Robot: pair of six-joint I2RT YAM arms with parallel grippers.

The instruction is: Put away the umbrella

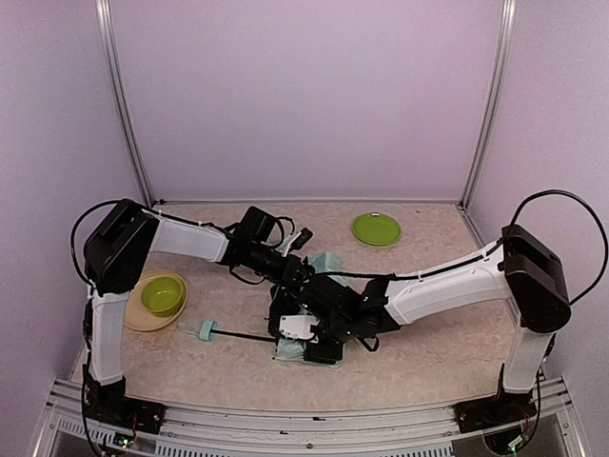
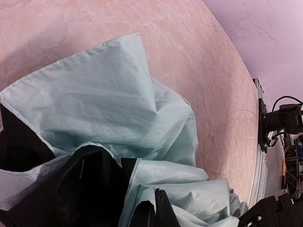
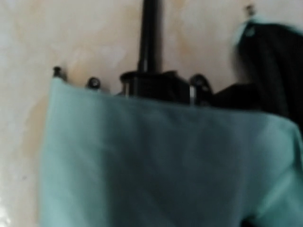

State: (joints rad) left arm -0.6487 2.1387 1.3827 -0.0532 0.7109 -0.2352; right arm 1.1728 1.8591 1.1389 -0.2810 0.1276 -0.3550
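Pale mint-green fabric folding umbrella (image 2: 109, 94): light, limp, slippery; I would grip its stiff black shaft (image 3: 149, 33). Left fingers (image 2: 161, 213) closed; right fingers (image 1: 322, 350), I cannot tell.

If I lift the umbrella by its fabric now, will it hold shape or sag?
The umbrella would probably sag: its mint fabric lies in loose creased folds, black lining spilling out. The thin black shaft looks rigid, so gripping there should move it more predictably. The handle end, sticking out sideways, may drag.
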